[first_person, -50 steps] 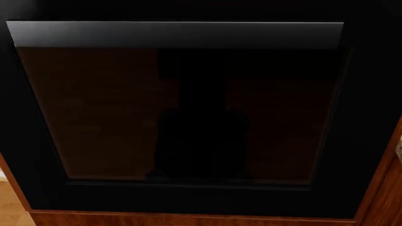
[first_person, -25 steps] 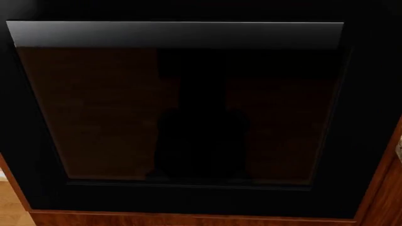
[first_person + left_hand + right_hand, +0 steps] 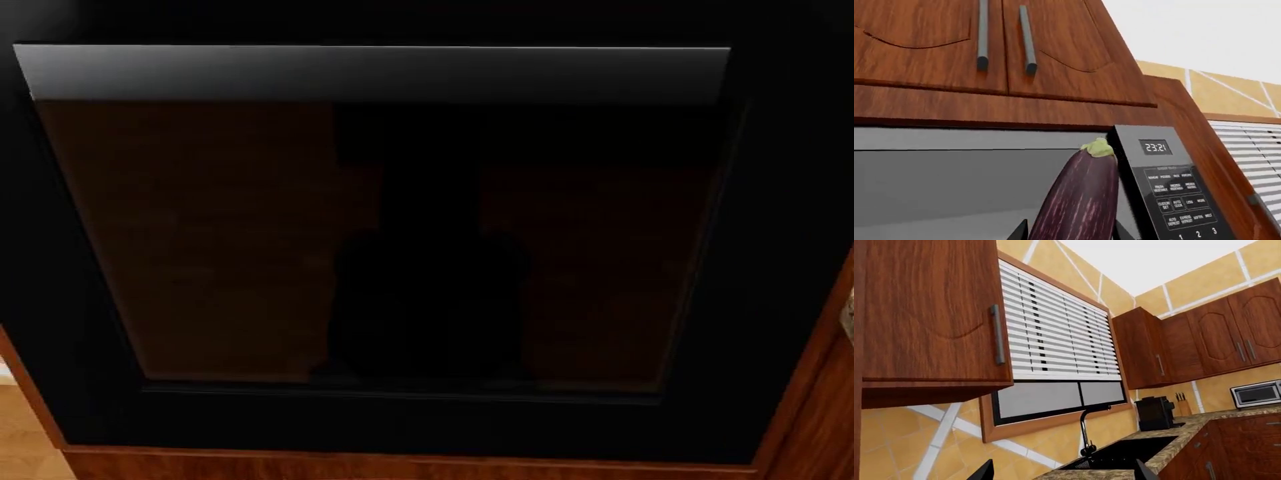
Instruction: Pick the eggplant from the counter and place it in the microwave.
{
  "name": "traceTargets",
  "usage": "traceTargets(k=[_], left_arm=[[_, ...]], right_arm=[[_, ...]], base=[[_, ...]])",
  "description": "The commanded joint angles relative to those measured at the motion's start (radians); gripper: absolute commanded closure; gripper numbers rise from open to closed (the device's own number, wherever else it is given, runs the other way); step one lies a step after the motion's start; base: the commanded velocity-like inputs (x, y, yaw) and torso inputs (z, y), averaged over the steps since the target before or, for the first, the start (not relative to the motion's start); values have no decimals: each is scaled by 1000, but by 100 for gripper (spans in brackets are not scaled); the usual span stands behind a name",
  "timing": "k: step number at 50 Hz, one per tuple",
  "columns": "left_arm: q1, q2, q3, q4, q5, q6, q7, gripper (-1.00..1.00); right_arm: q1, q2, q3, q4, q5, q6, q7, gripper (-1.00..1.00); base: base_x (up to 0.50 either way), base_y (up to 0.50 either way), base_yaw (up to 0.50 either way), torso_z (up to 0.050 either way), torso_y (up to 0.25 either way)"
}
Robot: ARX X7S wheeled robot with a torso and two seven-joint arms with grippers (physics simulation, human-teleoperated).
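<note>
1 eggplant [image 3: 1077, 200]: glossy dark purple, pale streaks, green cap; clamped in left end effector [image 3: 1071, 231], microwave [image 3: 987, 185] behind.

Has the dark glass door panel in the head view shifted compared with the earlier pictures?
No. The dark glass panel sits in the same place against the wooden cabinet trim below it.

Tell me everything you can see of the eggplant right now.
The eggplant shows only in the left wrist view: a glossy dark-purple body with faint pale streaks, capped by a pale green stem. It stands roughly upright, stem end up and leaning slightly, between the two dark fingertips of the left hand, which appears shut on it. Its lower end is cut off by the frame. Behind it is the microwave, door open, beside the keypad.
</note>
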Motion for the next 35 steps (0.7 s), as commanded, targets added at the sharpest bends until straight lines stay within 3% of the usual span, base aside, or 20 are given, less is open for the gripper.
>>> traceTargets(k=[1,5,9,35], left_arm=[[-77,7,-108,-96,114,-9,6,100],[-77,7,-272,-97,272,-48,9,100],[-77,7,-317,-110,328,-54,14,100],[-77,7,-198,-201,230,-18,0,100]], right_arm=[[5,1,-8,2,-4,3,-1,-100],[8,9,-7,0,-1,10,4,-100],[12,13,-11,-1,-2,14,7,-100],[15,20,-14,-2,5,22,2,-100]], base=[[0,0,0,0,0],[0,0,0,0,0],[0,0,0,0,0],[0,0,0,0,0]])
